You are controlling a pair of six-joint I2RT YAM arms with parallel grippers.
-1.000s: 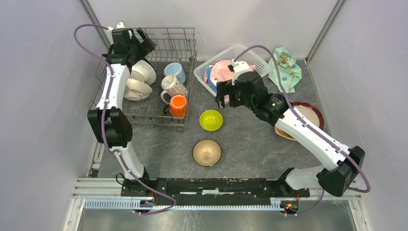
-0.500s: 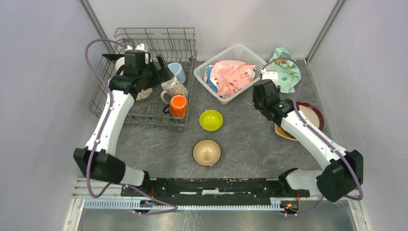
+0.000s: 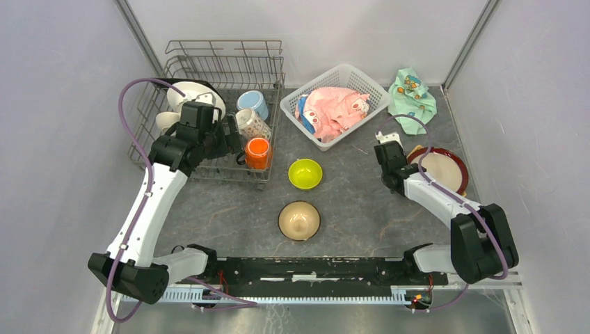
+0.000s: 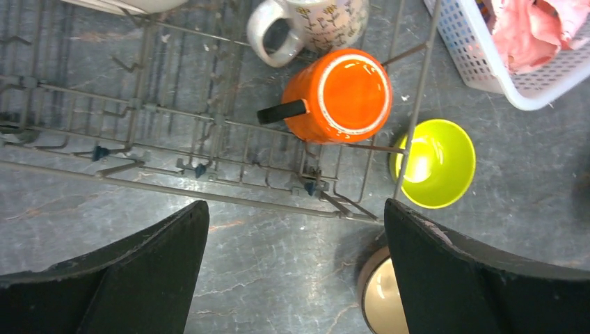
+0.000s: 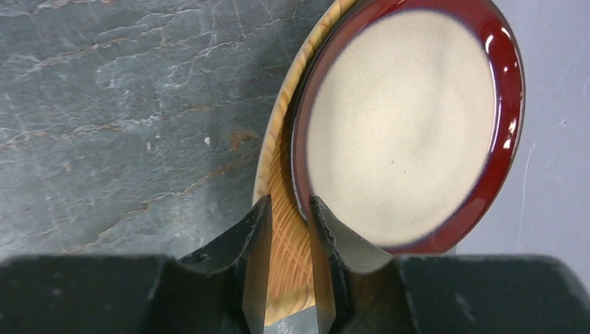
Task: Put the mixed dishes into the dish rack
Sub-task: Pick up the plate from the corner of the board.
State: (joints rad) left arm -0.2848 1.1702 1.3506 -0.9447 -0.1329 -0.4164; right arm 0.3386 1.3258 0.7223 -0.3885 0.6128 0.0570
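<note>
We are listing: left gripper (image 4: 293, 209) hanging wide apart above dish rack (image 4: 209, 193); right gripper (image 5: 289, 209) nearly together at red-rimmed plate (image 5: 403, 125) edge, clamping unclear.

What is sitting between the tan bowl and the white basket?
A lime-green bowl sits there on the table, apart from both the tan bowl and the white basket. The overhead view shows it best.

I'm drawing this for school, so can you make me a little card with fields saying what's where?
In dish rack: orange mug, blue mug, patterned mug
Not loaded yet: lime-green bowl, tan bowl, red-rimmed plate
Left fingers: wide open, above the rack
Right fingers: nearly together at the red-rimmed plate's edge
</note>
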